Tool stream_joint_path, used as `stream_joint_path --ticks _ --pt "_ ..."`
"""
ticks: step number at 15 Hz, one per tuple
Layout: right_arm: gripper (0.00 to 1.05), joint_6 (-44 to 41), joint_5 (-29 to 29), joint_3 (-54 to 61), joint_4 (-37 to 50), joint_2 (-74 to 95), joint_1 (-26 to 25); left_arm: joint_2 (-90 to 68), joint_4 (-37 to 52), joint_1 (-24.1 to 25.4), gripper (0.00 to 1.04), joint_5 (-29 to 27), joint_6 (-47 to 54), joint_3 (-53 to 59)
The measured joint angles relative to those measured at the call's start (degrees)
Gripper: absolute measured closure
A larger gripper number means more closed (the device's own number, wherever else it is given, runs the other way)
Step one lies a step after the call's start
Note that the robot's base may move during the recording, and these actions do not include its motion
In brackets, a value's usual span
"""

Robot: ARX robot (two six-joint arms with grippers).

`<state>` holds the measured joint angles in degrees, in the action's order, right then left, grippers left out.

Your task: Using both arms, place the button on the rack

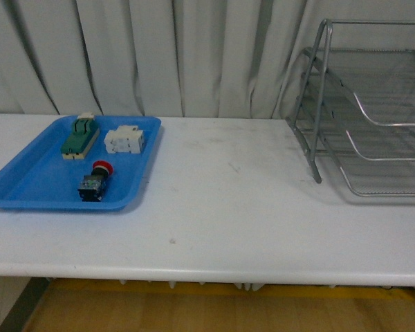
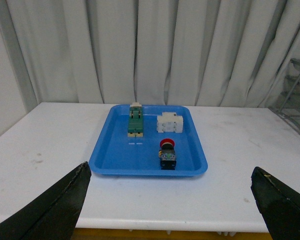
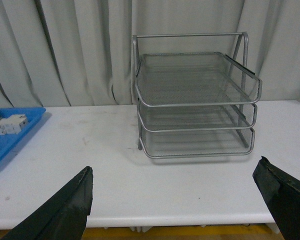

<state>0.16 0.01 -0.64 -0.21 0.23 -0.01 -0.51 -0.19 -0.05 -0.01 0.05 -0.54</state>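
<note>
button (image 1: 95, 181): in blue tray (image 1: 28, 176), bench (image 1: 228, 207) left;
rack (image 1: 373, 117): bench right;
left tool (image 2: 170, 169): wide open, empty;
right tool (image 3: 175, 165): wide open, empty

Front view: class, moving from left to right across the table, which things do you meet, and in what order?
Green-topped block → white block → wire rack. The button sits nearer the camera and overlaps both blocks sideways, so it is left out.
</note>
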Motion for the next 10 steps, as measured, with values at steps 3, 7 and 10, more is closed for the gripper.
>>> stream_joint_path --ticks 3,7,10 --pt "0.07 0.0 0.0 0.0 0.0 0.0 0.0 0.0 0.0 0.0 0.07 0.0 0.0 0.0" --pt "0.07 0.0 0.0 0.0 0.0 0.0 0.0 0.0 0.0 0.0 0.07 0.0 0.0 0.0" --pt "0.07 0.0 0.0 0.0 0.0 0.0 0.0 0.0 0.0 0.0 0.07 0.0 0.0 0.0"
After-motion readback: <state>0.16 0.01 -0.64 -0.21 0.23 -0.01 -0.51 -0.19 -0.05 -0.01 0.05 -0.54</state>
